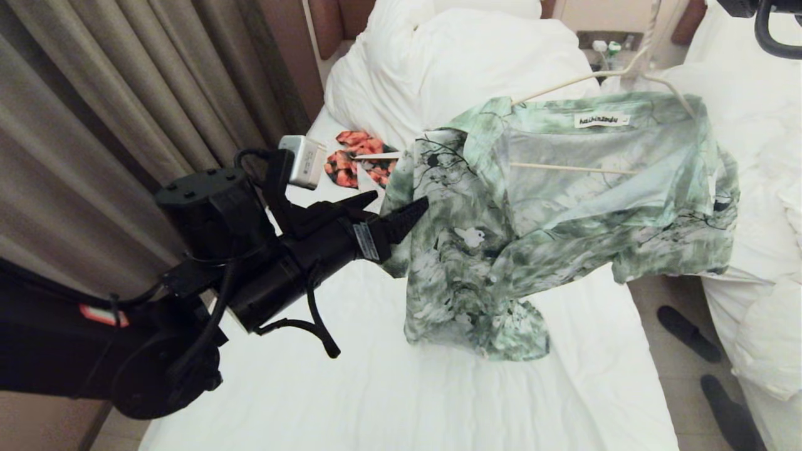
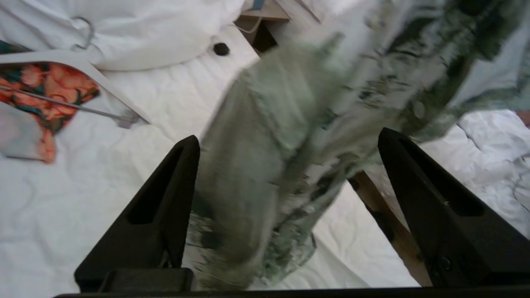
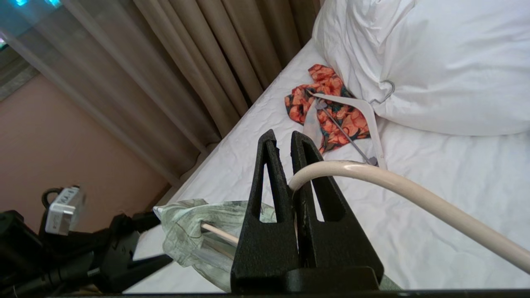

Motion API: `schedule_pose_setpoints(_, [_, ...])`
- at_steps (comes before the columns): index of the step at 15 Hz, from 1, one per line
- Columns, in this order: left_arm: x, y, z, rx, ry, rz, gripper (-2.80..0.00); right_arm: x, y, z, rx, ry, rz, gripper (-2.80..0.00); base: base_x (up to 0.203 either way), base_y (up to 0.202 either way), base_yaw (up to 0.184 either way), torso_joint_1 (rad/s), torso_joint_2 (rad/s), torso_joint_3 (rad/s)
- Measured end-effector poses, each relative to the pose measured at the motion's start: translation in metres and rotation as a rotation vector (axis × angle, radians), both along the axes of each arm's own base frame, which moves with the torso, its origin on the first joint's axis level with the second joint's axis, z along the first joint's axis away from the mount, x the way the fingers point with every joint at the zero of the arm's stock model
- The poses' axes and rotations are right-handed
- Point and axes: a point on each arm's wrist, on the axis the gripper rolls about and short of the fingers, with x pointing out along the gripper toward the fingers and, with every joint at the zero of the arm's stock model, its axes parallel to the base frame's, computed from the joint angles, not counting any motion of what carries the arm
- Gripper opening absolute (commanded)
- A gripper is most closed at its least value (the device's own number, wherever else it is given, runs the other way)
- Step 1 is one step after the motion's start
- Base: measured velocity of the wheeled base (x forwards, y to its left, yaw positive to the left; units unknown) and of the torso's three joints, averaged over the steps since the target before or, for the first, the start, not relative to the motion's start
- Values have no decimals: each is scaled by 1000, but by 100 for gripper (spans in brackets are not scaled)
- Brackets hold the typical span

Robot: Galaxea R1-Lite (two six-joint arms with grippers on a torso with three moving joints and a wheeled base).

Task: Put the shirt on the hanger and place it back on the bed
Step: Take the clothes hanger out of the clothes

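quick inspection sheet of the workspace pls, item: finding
surface: bed, white sheet, pillow heap at its head
job's things: shirt draped on hanger, held up above the bed
clutter: orange garment on a white hanger near the pillows
grippers: left end effector open beside the shirt's sleeve, gripping nothing; right end effector shut on the hanger's hook
cables: black cables looped along the left arm
surroundings: curtain left of the bed, second bed on the right, dark slippers on the floor between
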Motion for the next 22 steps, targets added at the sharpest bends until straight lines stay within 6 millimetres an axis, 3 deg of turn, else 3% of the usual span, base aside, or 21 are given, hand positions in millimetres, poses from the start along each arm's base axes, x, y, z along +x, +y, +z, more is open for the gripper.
schedule_pose_setpoints(5, [-2,-12,-8,8,16,2,0,-2,8,-2,19,22,33,-280,0,0,0,0,0,0])
schedule_pose_setpoints(12, [0,-14,-9,8,12,4,0,-2,11,-3,15,24,38,-280,0,0,0,0,0,0])
schedule_pose_setpoints(17, [3,18,12,76,-109,111,0,12,-2,-3,16,-4,-29,-280,0,0,0,0,0,0])
schedule_pose_setpoints(19, [-6,25,22,84,-106,113,0,16,-3,-5,14,-2,-41,-280,0,0,0,0,0,0])
schedule_pose_setpoints(22, [-36,5,32,37,-69,18,0,21,3,-9,11,12,-37,-280,0,0,0,0,0,0])
